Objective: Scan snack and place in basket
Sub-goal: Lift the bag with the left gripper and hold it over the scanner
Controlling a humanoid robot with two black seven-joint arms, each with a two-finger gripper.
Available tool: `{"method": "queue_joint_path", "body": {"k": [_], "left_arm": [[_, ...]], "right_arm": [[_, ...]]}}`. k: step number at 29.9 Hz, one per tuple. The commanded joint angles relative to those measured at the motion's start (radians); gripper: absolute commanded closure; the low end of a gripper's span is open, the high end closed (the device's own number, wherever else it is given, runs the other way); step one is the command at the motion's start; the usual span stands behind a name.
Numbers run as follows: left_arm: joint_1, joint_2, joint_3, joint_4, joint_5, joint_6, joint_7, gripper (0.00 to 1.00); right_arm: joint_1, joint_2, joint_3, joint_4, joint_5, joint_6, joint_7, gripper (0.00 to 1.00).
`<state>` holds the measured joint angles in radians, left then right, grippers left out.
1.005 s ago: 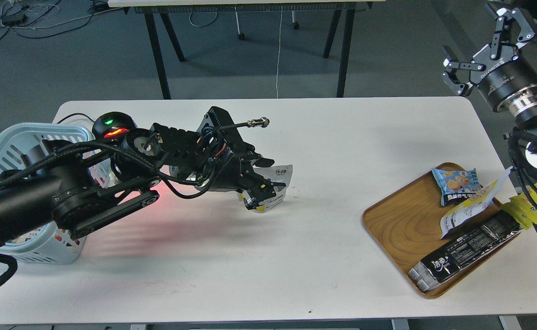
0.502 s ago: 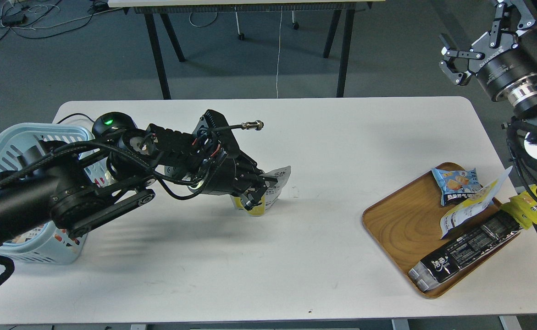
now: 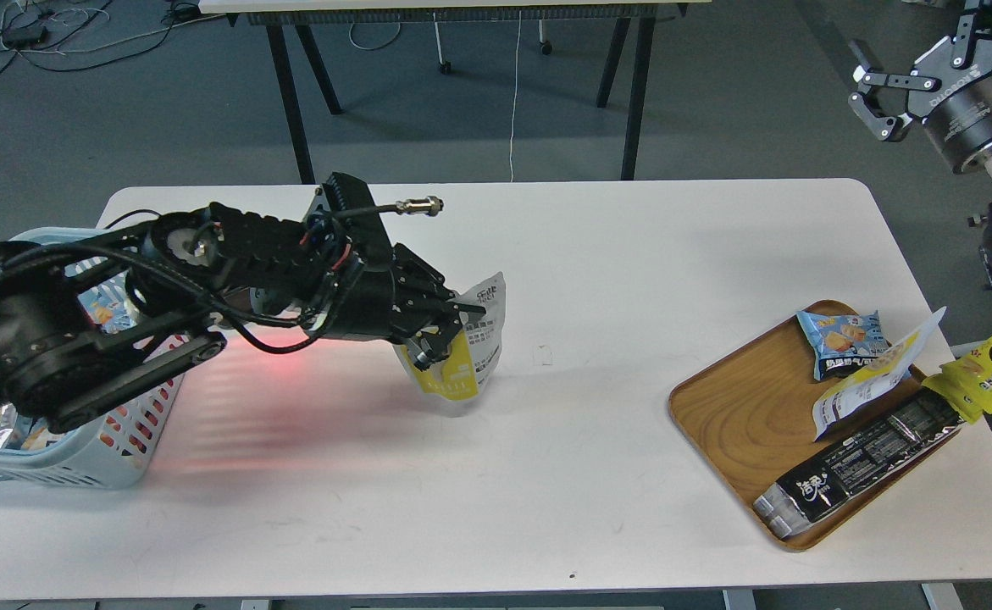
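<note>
My left gripper (image 3: 438, 335) is shut on the snack (image 3: 462, 360), a small pouch showing yellow below and silver-grey with print at the top. It hangs just above the white table, left of centre. The light blue basket (image 3: 114, 457) stands at the table's left edge, partly hidden behind my left arm, with packets inside. Red light falls on the table under the arm. My right gripper (image 3: 928, 55) is open and empty, high at the top right, beyond the table.
A brown wooden tray (image 3: 728, 424) at the right holds a light-blue snack packet (image 3: 843, 339), a larger white-and-yellow pouch (image 3: 872, 381) and a long black packet (image 3: 868, 462). A yellow packet (image 3: 983, 377) lies off the tray's right end. A small scrap (image 3: 541, 355) lies mid-table.
My left arm has swung left and back with the snack, which has turned so its yellow face shows. The red light is back on the table. My right gripper has risen to the right.
</note>
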<state>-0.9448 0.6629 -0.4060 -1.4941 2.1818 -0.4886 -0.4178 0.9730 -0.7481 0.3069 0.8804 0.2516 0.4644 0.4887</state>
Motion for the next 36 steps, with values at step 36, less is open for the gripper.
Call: {"method": "queue_joint_path", "body": {"k": [36], "left_arm": [[0.054, 0.265, -0.039, 0.114, 0.000, 0.110, -0.071, 1.00]], "right_arm": [[0.000, -0.019, 0.000, 0.009, 0.000, 0.002, 0.000, 0.01]]}}
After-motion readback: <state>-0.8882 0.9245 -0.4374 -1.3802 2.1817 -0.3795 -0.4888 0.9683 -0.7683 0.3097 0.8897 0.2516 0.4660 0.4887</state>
